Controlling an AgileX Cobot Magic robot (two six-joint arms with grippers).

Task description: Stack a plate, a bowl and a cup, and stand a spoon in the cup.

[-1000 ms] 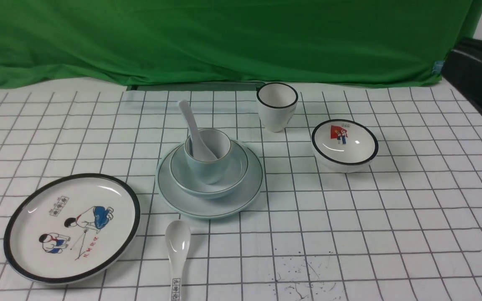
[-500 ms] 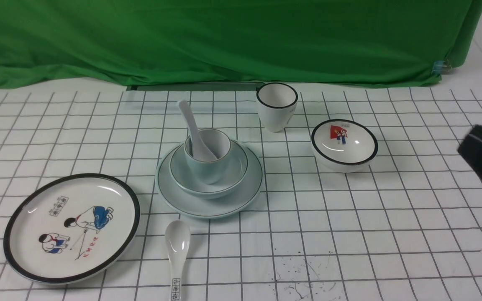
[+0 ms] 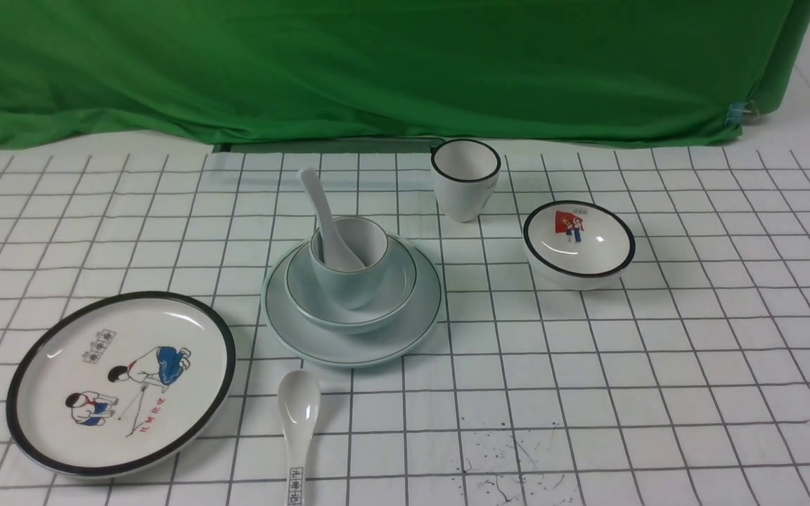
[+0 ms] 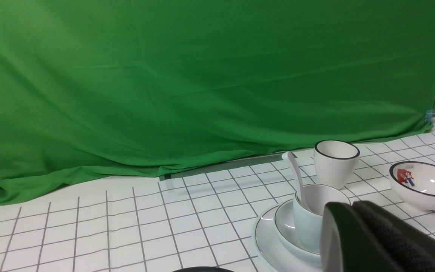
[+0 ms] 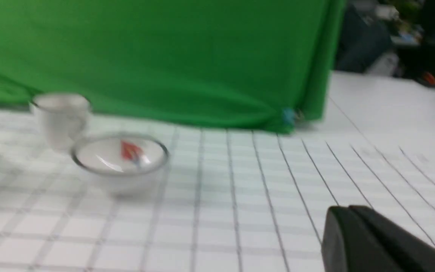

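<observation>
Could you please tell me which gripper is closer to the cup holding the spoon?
Left. The left gripper is closer to the cup, partly covering it in its wrist view; the right gripper is farther off, beyond the flag bowl. Neither shows in the front view.

We see the plain pale blue-green round plate (image 3: 419,330) flat on the bench. In it sits the glossy pale blue-green bowl (image 3: 387,299), and in the bowl stands the short rounded pale blue-green cup (image 3: 352,284). The plain white ceramic spoon (image 3: 324,218) stands in the cup, its handle leaning to the far left.
</observation>
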